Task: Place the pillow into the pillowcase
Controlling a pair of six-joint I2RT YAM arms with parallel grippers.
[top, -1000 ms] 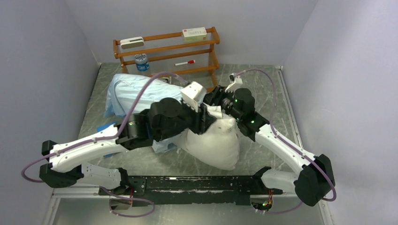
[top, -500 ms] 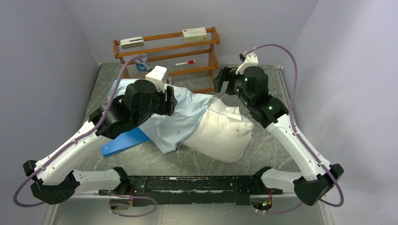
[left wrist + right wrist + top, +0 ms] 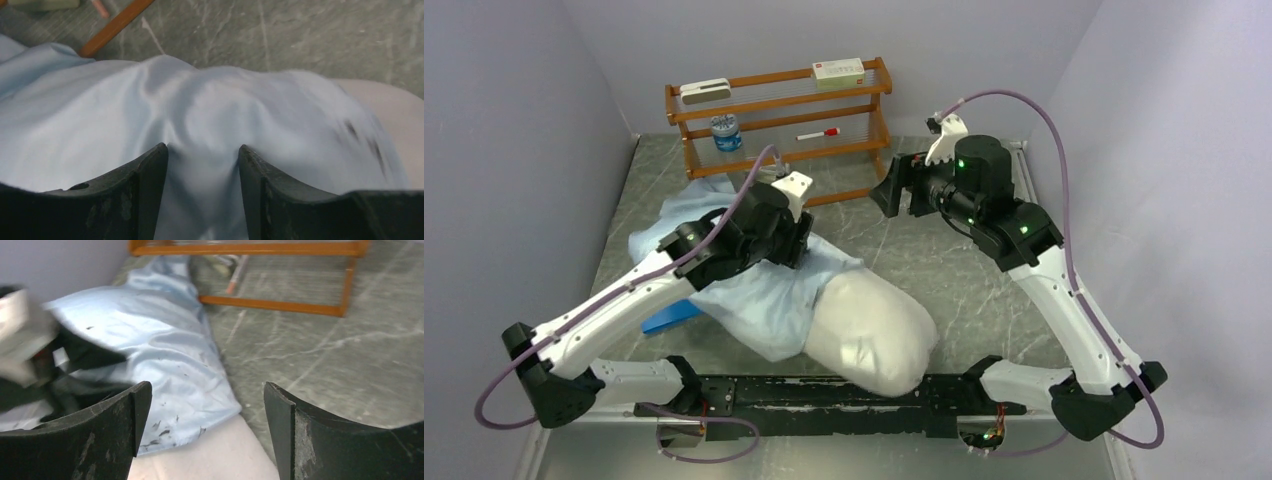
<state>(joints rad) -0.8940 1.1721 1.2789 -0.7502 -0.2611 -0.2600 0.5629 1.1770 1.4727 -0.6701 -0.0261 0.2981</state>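
The white pillow [image 3: 871,330] lies near the front middle of the table, its left end inside the light-blue pillowcase [image 3: 754,300]. The case spreads back and left from it. My left gripper [image 3: 801,243] points down onto the pillowcase just behind the pillow. In the left wrist view its jaws [image 3: 202,147] stand apart and press into the blue fabric [image 3: 200,105], with a soft fold between them; the pillow [image 3: 395,115] shows at the right. My right gripper [image 3: 894,188] hangs open above the table behind the pillow, holding nothing. The right wrist view looks past its jaws [image 3: 206,386] at the pillowcase edge [image 3: 165,360] and the pillow [image 3: 215,455].
A wooden rack [image 3: 779,112] stands at the back wall with a white box [image 3: 838,71], a pale flat object [image 3: 705,90], a jar [image 3: 725,132] and a red marker [image 3: 818,133]. A stiff bright-blue rectangle [image 3: 669,318] pokes out under the pillowcase's left side. Grey walls close in on both sides.
Both grippers left the pillow's back corner and opened wider. The right one rose to the back right. The pillow slid toward the front edge, with more pillowcase over its left end.
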